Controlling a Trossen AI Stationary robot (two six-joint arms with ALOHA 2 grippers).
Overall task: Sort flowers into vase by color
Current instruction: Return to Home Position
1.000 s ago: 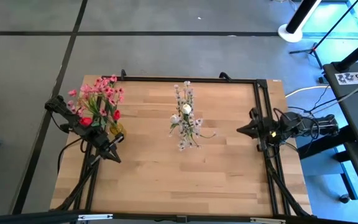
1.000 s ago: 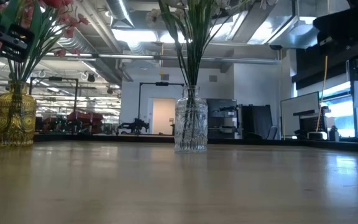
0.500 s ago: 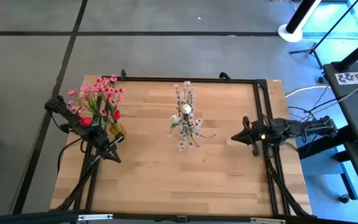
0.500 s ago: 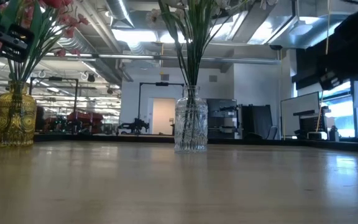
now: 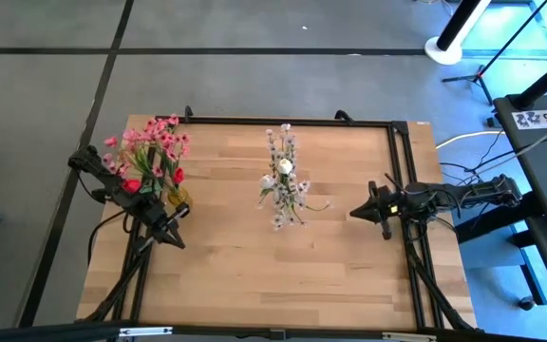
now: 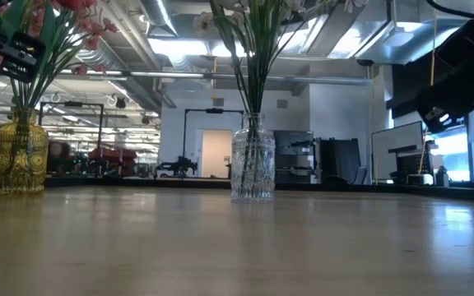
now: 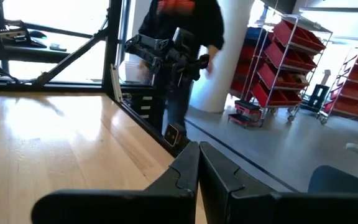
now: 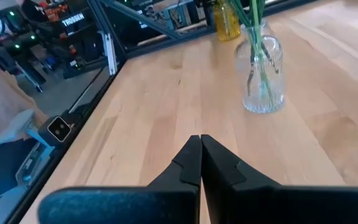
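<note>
A clear glass vase (image 6: 253, 168) stands on its base at the table's middle and holds white blossom sprigs and a white rosebud (image 5: 284, 166); it also shows in the right wrist view (image 8: 263, 78). A yellow glass vase (image 6: 18, 158) stands at the table's left and holds pink blossom sprays and red rosebuds (image 5: 150, 157). My left gripper (image 5: 177, 239) is shut and empty, near of the yellow vase. My right gripper (image 5: 354, 213) is shut and empty, above the table to the right of the clear vase, pointing toward it.
A dark frame (image 5: 402, 171) runs along the table's far and right edges. Bare wood (image 5: 273, 275) fills the near half of the table. A person (image 7: 185, 37) stands beyond the table in the left wrist view.
My right gripper has come down over the table's right part, staying shut. The vases and flowers have stayed where they were.
</note>
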